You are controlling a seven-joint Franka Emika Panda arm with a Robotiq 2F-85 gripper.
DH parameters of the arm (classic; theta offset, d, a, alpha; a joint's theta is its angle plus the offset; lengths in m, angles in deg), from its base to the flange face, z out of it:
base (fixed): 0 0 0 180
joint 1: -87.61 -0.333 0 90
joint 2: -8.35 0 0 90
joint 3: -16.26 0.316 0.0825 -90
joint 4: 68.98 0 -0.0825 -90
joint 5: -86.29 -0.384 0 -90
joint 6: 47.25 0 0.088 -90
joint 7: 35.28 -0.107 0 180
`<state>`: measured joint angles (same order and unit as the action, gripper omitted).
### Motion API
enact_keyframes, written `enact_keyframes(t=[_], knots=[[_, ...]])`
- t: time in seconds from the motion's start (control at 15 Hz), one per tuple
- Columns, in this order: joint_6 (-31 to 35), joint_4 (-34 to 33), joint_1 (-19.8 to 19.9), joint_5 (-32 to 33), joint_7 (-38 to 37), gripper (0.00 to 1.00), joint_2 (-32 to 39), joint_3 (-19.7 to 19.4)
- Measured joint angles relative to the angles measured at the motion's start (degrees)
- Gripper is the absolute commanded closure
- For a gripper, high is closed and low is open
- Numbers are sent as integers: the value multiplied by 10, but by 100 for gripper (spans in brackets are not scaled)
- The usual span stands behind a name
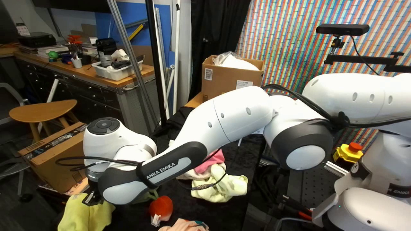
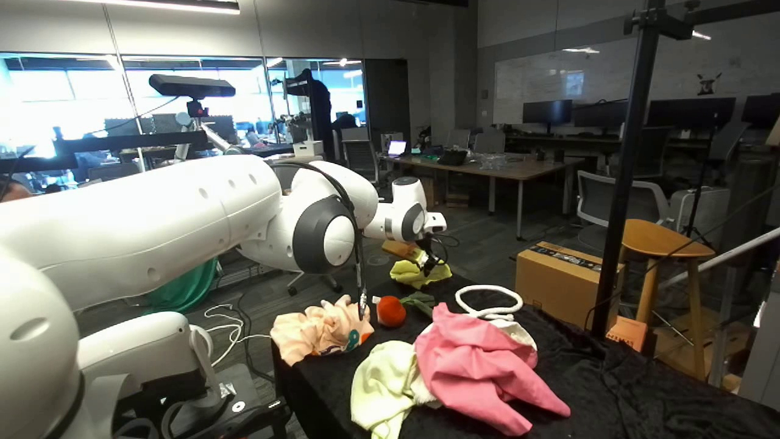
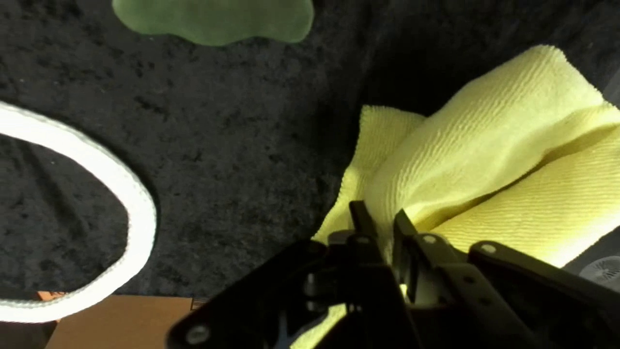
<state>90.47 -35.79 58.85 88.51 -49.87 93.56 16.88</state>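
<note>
My gripper [image 3: 382, 215] is closed around a fold of a yellow ribbed cloth [image 3: 484, 150] in the wrist view. The fold is pinched between the fingertips, with the rest spreading to the right. In both exterior views the gripper [image 1: 92, 198] [image 2: 430, 262] points down at the yellow cloth [image 1: 80, 215] [image 2: 414, 278] at the far end of the black-covered table [image 2: 567, 384]. A red plush [image 1: 161, 207] [image 2: 391, 312] with green leaves [image 2: 420, 300] lies near it. The leaf edge [image 3: 218, 22] shows at the wrist view's top. A white rope loop [image 3: 138, 208] [image 2: 519, 300] lies at left there.
A pink cloth [image 2: 475, 366] [image 1: 210, 162], a pale yellow-green cloth [image 2: 384, 381] [image 1: 221, 186] and a peach cloth [image 2: 320, 329] [image 1: 184, 226] lie on the table. A cardboard box [image 1: 56, 157] [image 2: 567, 283] and a wooden stool [image 1: 43, 110] [image 2: 664, 238] stand beyond the table edge.
</note>
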Motion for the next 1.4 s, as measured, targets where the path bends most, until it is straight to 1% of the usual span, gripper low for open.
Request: enact_keyframes(t=[0.07, 0.27, 0.4, 0.6, 0.73, 1.0, 1.13, 1.4], knots=[[0, 2, 0, 3, 0, 95, 0, -2], [-3, 1, 0, 21, 0, 96, 0, -12], [-16, -6, -1, 43, -1, 96, -1, -31], [-67, -30, -1, 78, -1, 97, -3, -64], [-96, -32, 0, 94, 0, 96, -10, -87], [-154, -30, 3, 111, 8, 97, -32, -113], [-171, -29, 5, 119, 10, 96, -45, -126], [-182, -26, 14, 128, 10, 97, -74, -151]])
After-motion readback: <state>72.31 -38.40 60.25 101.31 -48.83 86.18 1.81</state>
